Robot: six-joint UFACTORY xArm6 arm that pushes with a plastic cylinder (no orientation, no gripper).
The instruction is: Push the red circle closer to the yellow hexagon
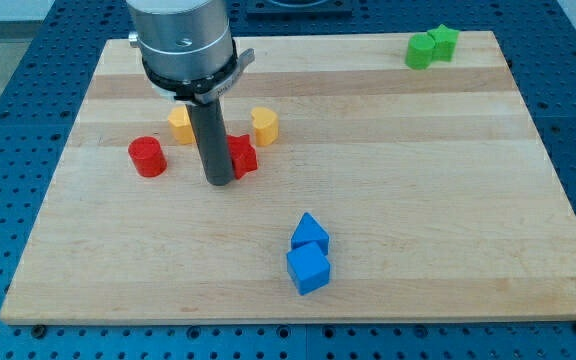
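Camera view: pale wooden desk point(388, 200) on a blue perforated base. No fingers here, just a rod, so nothing to report as apart or together. Relative to my tip point(219, 182), left to right: red circle point(147, 157) to its left, apart, well in from the desk's left edge; yellow hexagon point(180, 124) up-left, near; second red block point(241, 156) just beside on its right; yellow heart-like block point(263, 126) up-right; two blue blocks point(309, 253) touching, down-right; two green blocks point(431, 46) far up-right by the top edge. Mostly bare wood across the right half.
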